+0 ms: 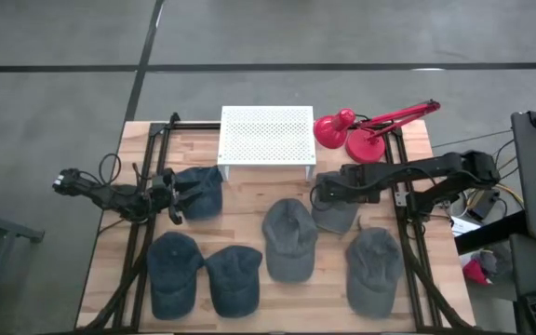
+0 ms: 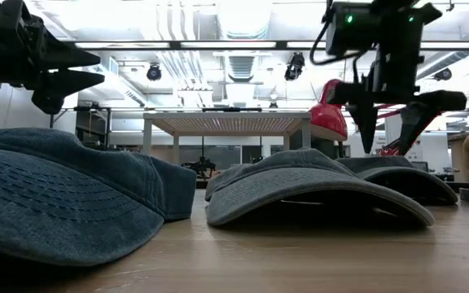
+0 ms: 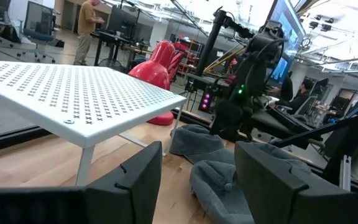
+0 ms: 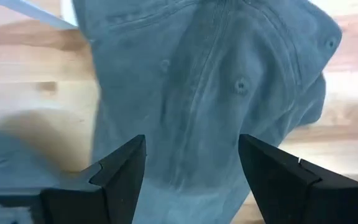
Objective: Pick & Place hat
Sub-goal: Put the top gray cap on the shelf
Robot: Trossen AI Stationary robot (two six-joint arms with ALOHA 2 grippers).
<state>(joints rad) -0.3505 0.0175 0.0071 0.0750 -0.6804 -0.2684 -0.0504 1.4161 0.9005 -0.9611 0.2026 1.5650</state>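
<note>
- high view: six hats are seen lying on the table; the right gripper is held over one grey hat beside the white rack, the left gripper by a blue hat
- low view: no hat is lifted; the right jaws are spread
- left wrist view: the left jaws are seen apart and empty
- right wrist view: the grey hat is framed between open fingers, not yet gripped; picking and placing are judged still left
</note>
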